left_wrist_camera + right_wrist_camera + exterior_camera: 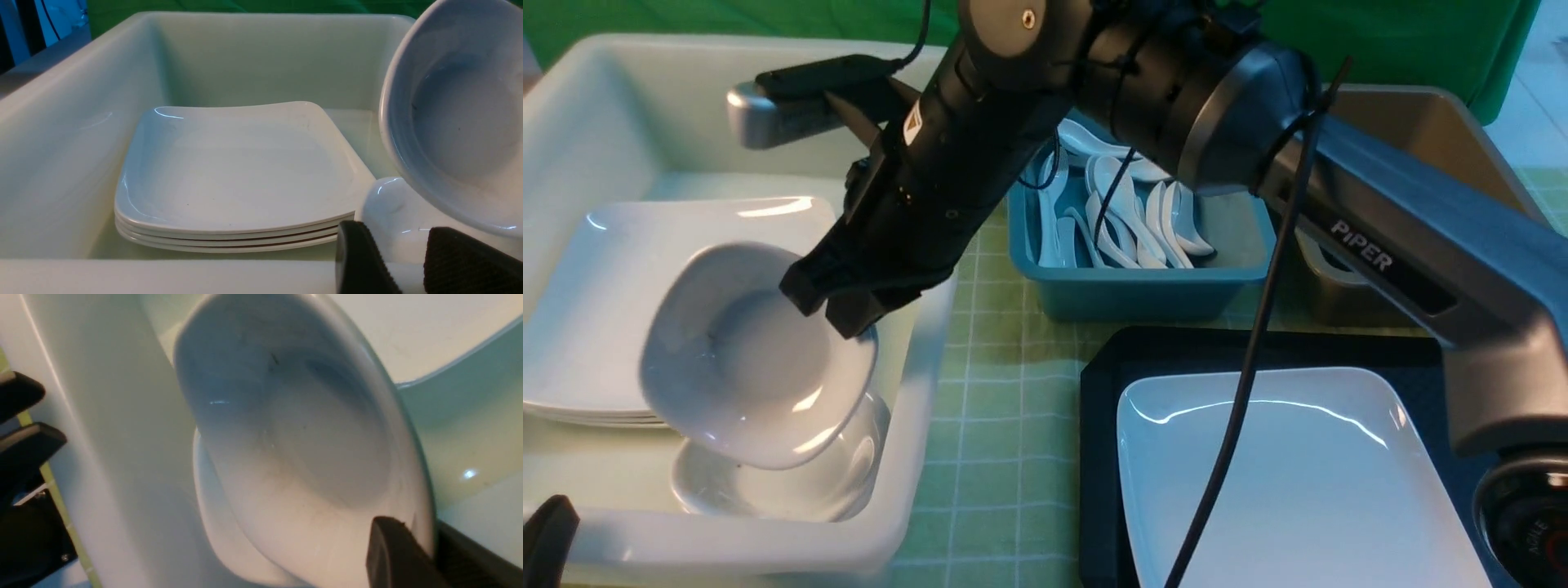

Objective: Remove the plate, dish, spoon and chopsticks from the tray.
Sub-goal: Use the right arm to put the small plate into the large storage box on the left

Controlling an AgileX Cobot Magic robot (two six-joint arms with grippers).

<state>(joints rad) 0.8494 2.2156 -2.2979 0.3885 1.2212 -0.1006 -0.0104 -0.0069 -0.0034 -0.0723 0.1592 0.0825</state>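
My right gripper (837, 306) is shut on the rim of a small deep white dish (743, 359). It holds the dish tilted over the white tub (923, 408), just above another dish (776, 482) lying in it. The right wrist view shows the fingers (392, 547) pinching the dish's (294, 428) rim. My left gripper (408, 245) is open and empty at the tub's near wall, with the held dish (461, 114) above it. The large white plate (1298, 482) lies on the black tray (1103, 457). No chopsticks are in view, and no spoon shows on the tray.
A stack of square white plates (621, 310) fills the tub's left part and also shows in the left wrist view (237, 171). A blue tub (1127, 294) holds several white spoons. A brown tub (1421, 122) stands at the back right. My right arm spans the middle.
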